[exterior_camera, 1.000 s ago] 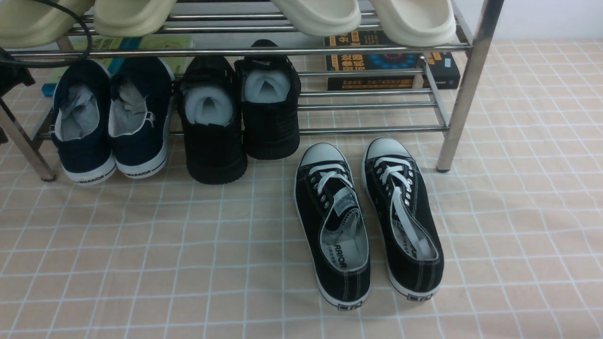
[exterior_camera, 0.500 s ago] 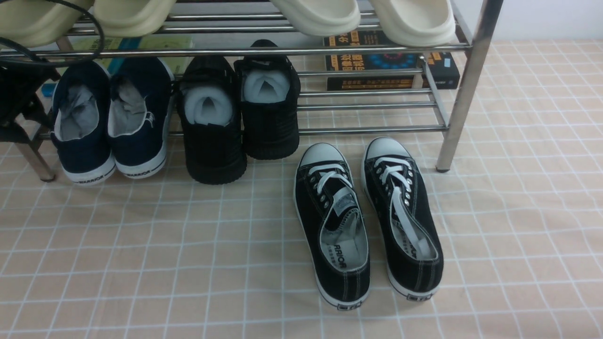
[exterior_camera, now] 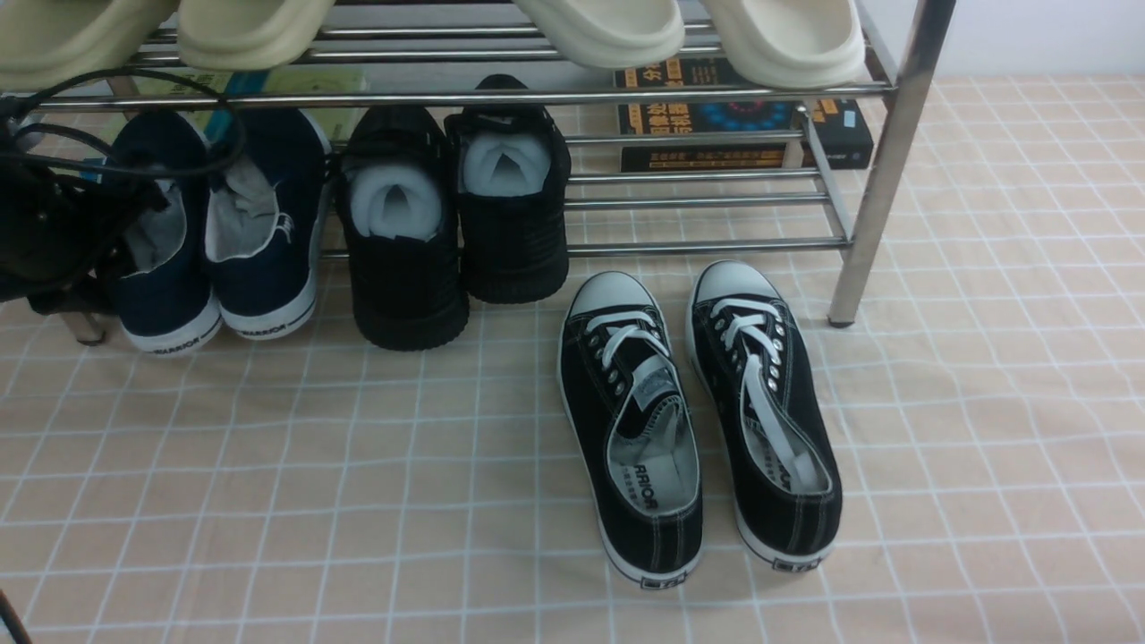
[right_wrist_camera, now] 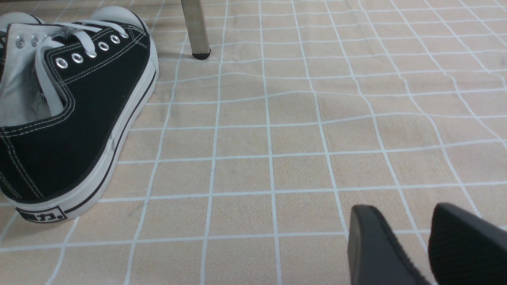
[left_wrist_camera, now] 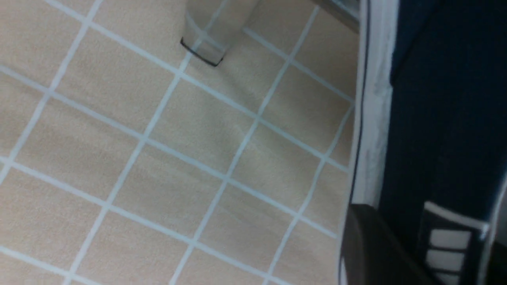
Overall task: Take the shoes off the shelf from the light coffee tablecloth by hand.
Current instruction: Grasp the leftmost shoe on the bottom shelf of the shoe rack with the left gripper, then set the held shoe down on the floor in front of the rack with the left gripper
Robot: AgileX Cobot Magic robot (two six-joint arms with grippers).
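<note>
The navy slip-on shoes stand heels-out on the bottom tier of the steel shelf [exterior_camera: 886,161], at its left end: left shoe [exterior_camera: 165,286], right shoe [exterior_camera: 264,259]. My left gripper [exterior_camera: 98,246] is at the left shoe's outer side. In the left wrist view its jaws [left_wrist_camera: 408,233] stand apart with the shoe's navy side wall [left_wrist_camera: 443,118] between them, one finger [left_wrist_camera: 368,245] outside by the white sole. My right gripper [right_wrist_camera: 412,221] is open and empty just above the light coffee tablecloth [exterior_camera: 358,465]; it does not show in the front view.
An all-black chunky pair [exterior_camera: 456,215] stands beside the navy pair on the shelf. Black white-laced sneakers [exterior_camera: 698,411] lie on the cloth in front. Cream slippers [exterior_camera: 689,31] sit on the upper tier, books [exterior_camera: 742,121] behind. A shelf leg [left_wrist_camera: 206,43] stands close to my left gripper.
My left arm has moved in from the left edge toward the right, and now covers part of the left navy shoe. That shoe has shifted very slightly.
</note>
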